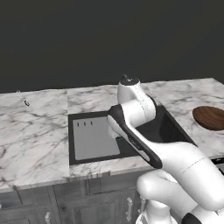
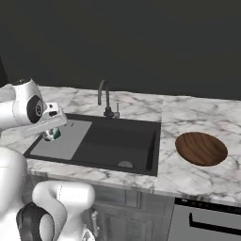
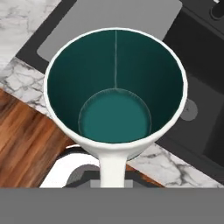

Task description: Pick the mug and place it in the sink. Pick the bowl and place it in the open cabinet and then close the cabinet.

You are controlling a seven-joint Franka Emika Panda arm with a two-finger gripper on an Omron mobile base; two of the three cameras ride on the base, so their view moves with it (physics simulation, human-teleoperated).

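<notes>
Worktop (image 2: 197,181) is white marble w/ grey veining, running wall to wall along a plain dark back wall (image 2: 141,42); a seam splits the slab just right of the sink. Below it, grey wood-grain base cabinets (image 1: 87,199) w/ small metal pulls, and at far right in the right base view a grey appliance front w/ a dark bar handle (image 2: 209,225). The hand view shows wood-plank floor (image 3: 22,140) under the worktop edge. The sink (image 2: 141,162) is a black rectangular basin sunk in the worktop, grey smooth drainboard (image 1: 94,140) on its left half, round drain (image 2: 125,164) at the near side of the basin, dark arched faucet (image 2: 104,96) at the far rim. The bowl (image 2: 201,148), dark-brown wood, sits upright on the worktop right of the sink, well apart from the arm. The mug (image 3: 116,87), white w/ teal inside, is clamped in the gripper (image 2: 51,133), fingers closed on it; it hangs above the near left part of the sink, over the drainboard edge, not touching it as far as the views show. In the hand view the mug's mouth faces the camera, handle at bottom. A small thin metal item (image 1: 22,98) lies on the far left worktop, too small to ID. No brands, labels or readable writing anywhere.
</notes>
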